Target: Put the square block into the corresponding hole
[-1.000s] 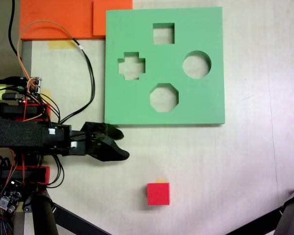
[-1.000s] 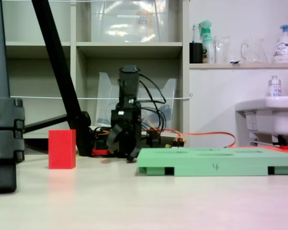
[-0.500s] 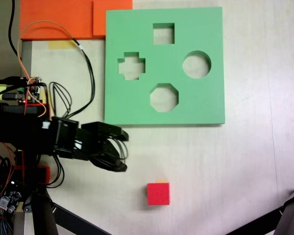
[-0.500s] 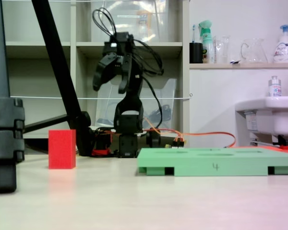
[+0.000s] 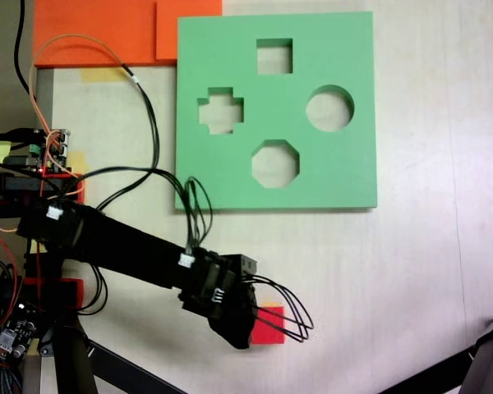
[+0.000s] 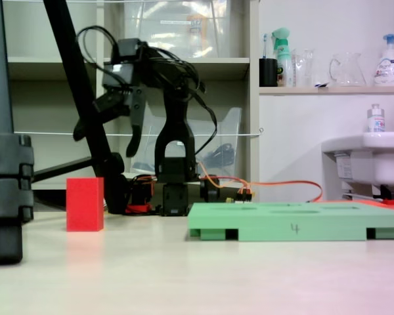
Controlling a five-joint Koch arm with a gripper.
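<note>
The square block (image 5: 273, 325), a small red cube, stands on the table below the green board (image 5: 345, 176); the arm's head covers its left part from above. In a fixed view the block (image 6: 85, 204) stands free, with my gripper (image 6: 104, 146) hanging open well above it, jaws spread and pointing down, nothing between them. From above, my gripper (image 5: 240, 327) shows as a dark mass over the cube's left edge. The corresponding hole (image 5: 274, 56), a square cut-out, lies at the top of the board, beside cross-shaped, round and octagonal cut-outs. The board (image 6: 295, 223) lies flat to the block's right.
Orange foam slabs (image 5: 107, 33) lie at the top left next to the board. Black tripod legs (image 5: 90, 361) cross the lower left, and one thick leg (image 6: 6, 164) stands close to the side camera. Loose cables (image 5: 148, 123) trail from the arm's base.
The arm has swung out from its base toward the red cube. The gripper rose from the table, opened wider, and now hangs above the cube. The cube has not moved.
</note>
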